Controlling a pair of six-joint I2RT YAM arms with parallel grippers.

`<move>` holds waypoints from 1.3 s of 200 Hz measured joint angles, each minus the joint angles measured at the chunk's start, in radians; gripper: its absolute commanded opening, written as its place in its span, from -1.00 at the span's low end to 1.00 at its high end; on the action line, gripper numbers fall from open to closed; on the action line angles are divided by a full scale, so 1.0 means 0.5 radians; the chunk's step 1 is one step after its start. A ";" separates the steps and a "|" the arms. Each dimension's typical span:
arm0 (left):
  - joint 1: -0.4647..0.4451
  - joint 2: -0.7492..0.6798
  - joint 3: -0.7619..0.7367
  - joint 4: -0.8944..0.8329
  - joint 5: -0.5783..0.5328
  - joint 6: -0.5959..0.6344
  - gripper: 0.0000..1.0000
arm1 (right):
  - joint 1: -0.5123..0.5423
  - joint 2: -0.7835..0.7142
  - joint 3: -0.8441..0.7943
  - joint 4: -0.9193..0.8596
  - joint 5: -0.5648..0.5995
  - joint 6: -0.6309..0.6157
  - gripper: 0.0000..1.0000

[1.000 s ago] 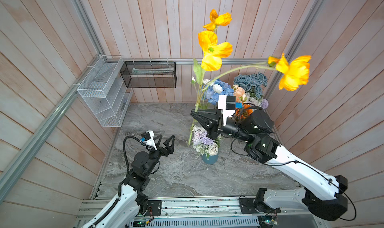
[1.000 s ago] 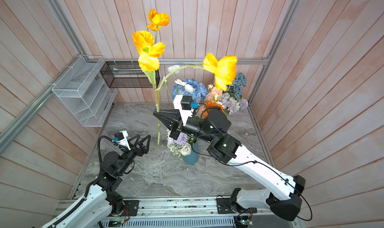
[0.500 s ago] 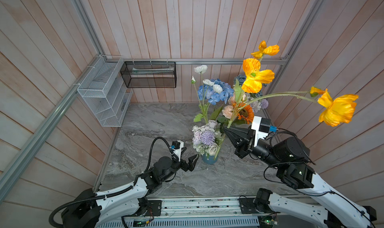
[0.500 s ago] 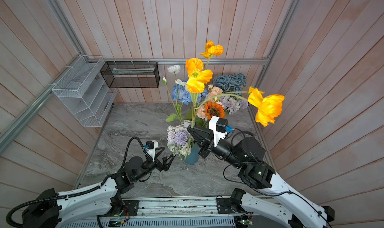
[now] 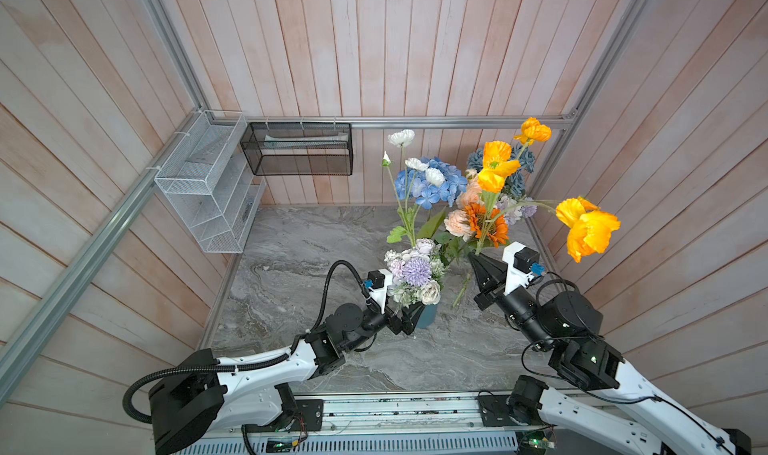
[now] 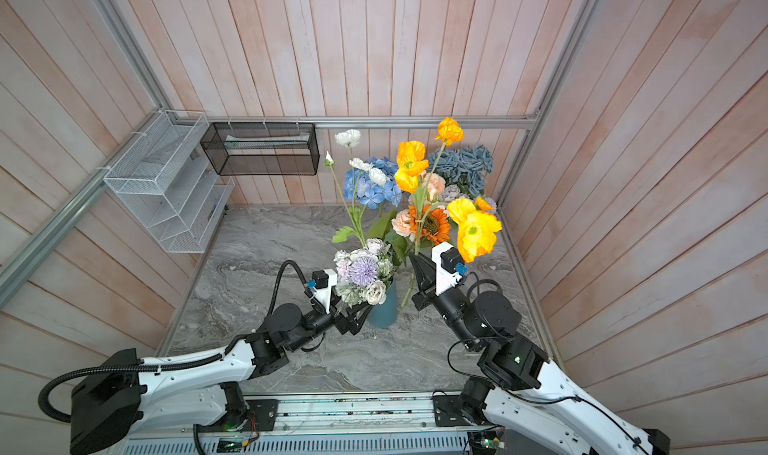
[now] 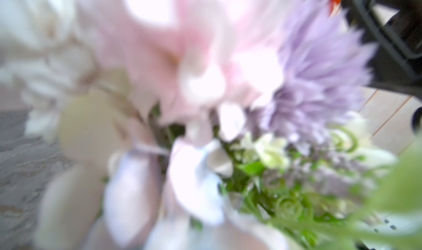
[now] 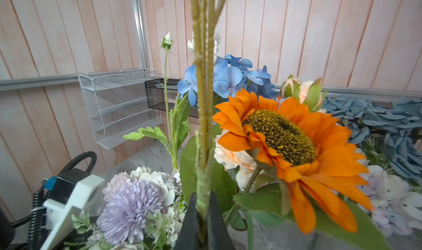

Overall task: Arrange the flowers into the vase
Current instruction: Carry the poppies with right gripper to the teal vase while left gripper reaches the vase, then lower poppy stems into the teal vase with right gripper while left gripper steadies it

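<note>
Right pincer (image 8: 203, 198) pinches the green stem of a tall yellow-orange poppy spray (image 5: 496, 166), upright just beside a teal vase (image 6: 382, 312) holding lilac and white blooms (image 5: 417, 271) on the grey marble table (image 5: 291, 266). Left pincer (image 6: 358, 313), spread wide, sits just beside the vase.

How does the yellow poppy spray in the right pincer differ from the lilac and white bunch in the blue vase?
The long-stemmed yellow poppy spray is clamped in the shut right pincer, its stem end beside the blue vase, not inside; the lilac and white bunch stands in that vase. The spray is tall, its blooms spread wide apart; the bunch is short and tightly packed. Both have green foliage.
</note>
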 measured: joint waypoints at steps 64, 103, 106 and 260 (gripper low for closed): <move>0.170 0.062 0.101 0.054 -0.023 0.027 1.00 | -0.330 0.097 -0.123 0.378 -0.301 0.005 -1.00; 0.233 0.052 0.101 0.054 -0.039 0.030 1.00 | -0.385 0.225 -0.110 0.517 -0.543 0.050 -1.00; 0.233 0.050 0.101 0.054 -0.039 0.030 1.00 | -0.385 0.230 -0.110 0.526 -0.555 0.051 -1.00; 0.233 0.040 0.108 0.055 -0.035 0.029 1.00 | -0.386 0.359 -0.415 1.263 -0.752 -0.056 -1.00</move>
